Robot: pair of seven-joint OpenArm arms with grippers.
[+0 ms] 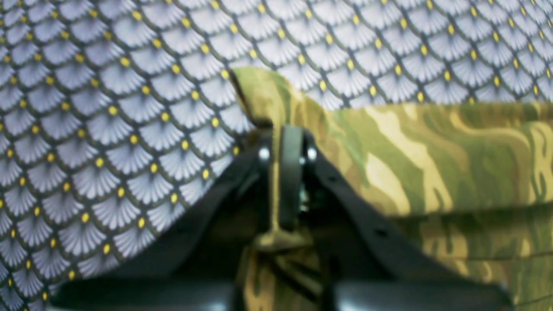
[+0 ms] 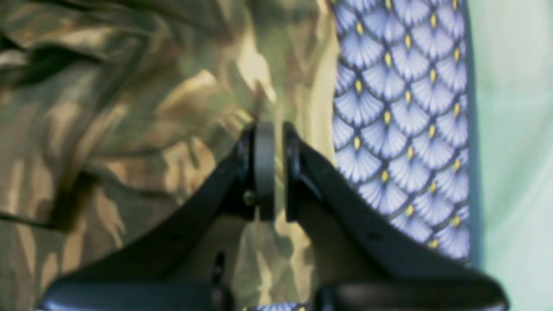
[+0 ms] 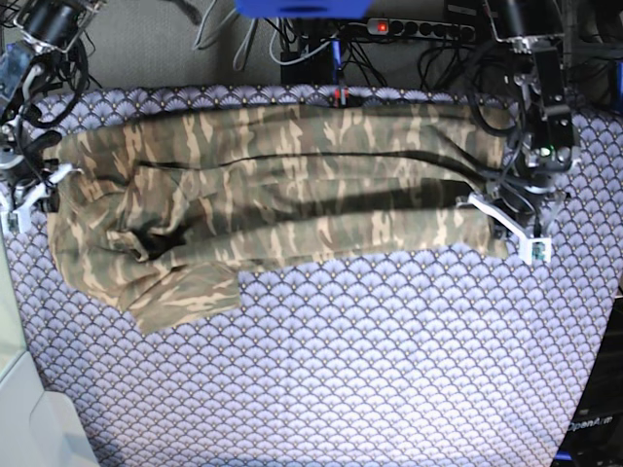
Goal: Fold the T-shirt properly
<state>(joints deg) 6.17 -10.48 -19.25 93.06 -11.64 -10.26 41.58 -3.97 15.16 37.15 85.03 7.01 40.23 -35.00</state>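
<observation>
Progress is early: you have the T-shirt (image 3: 273, 209) stretched across the far half of the patterned cloth (image 3: 389, 370), lengthwise-folded. Left gripper (image 1: 285, 142) and right gripper (image 2: 274, 138) each pinch an end; crosswise folding remains.

T-shirt (image 2: 129, 129) blurred, cut off by right wrist view's edges

My left tool (image 1: 285, 172) is pinched tight on the T-shirt (image 1: 432, 160), low over the table. My right tool (image 2: 274, 168) grips the same cloth, both arms spread wide apart.
</observation>
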